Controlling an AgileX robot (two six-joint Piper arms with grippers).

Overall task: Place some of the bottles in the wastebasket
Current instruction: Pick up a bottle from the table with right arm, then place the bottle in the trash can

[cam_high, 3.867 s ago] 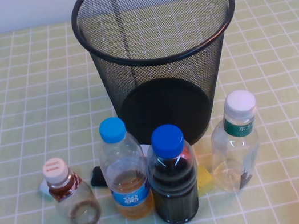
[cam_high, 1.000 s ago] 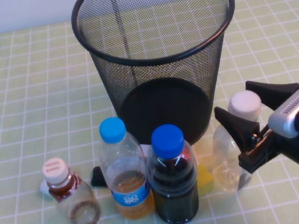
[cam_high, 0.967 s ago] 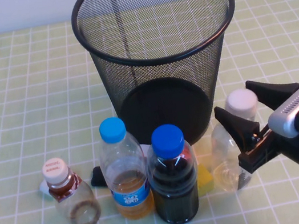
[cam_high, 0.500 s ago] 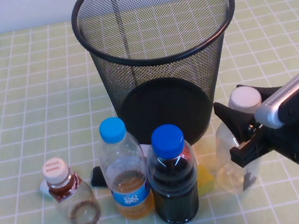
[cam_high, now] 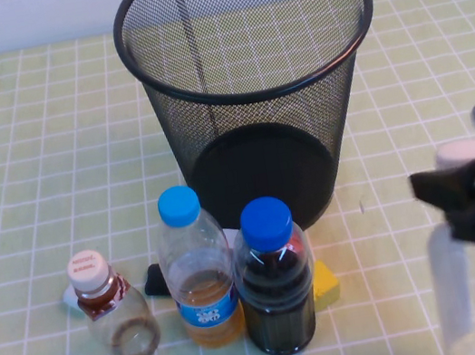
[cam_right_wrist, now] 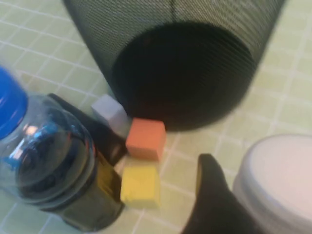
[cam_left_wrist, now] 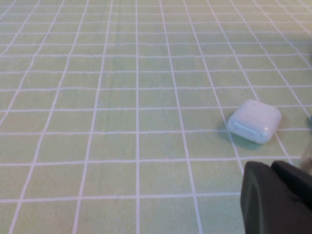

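Observation:
The black wire-mesh wastebasket [cam_high: 256,128] stands at the back middle. My right gripper [cam_high: 474,186] is at the right edge, shut on the white-capped clear bottle [cam_high: 462,276], which it holds off the table to the right of the basket. In the right wrist view one black finger [cam_right_wrist: 214,204] lies against the white cap [cam_right_wrist: 280,180], with the wastebasket [cam_right_wrist: 170,58] beyond. The squat bottle with the pale pinkish cap [cam_high: 114,314] stands at the front left. My left gripper [cam_left_wrist: 280,197] shows only as a dark part in the left wrist view, low over the tablecloth.
A light-blue-capped bottle with amber liquid [cam_high: 199,281] and a blue-capped bottle with dark liquid [cam_high: 277,285] stand in front of the basket. A yellow block [cam_high: 326,280], an orange block [cam_right_wrist: 145,139], a small black object [cam_high: 154,279] and a white case [cam_left_wrist: 254,121] lie nearby.
My right gripper closed on the white-capped bottle and has carried it up and to the right, away from its spot beside the basket. The other bottles have not moved.

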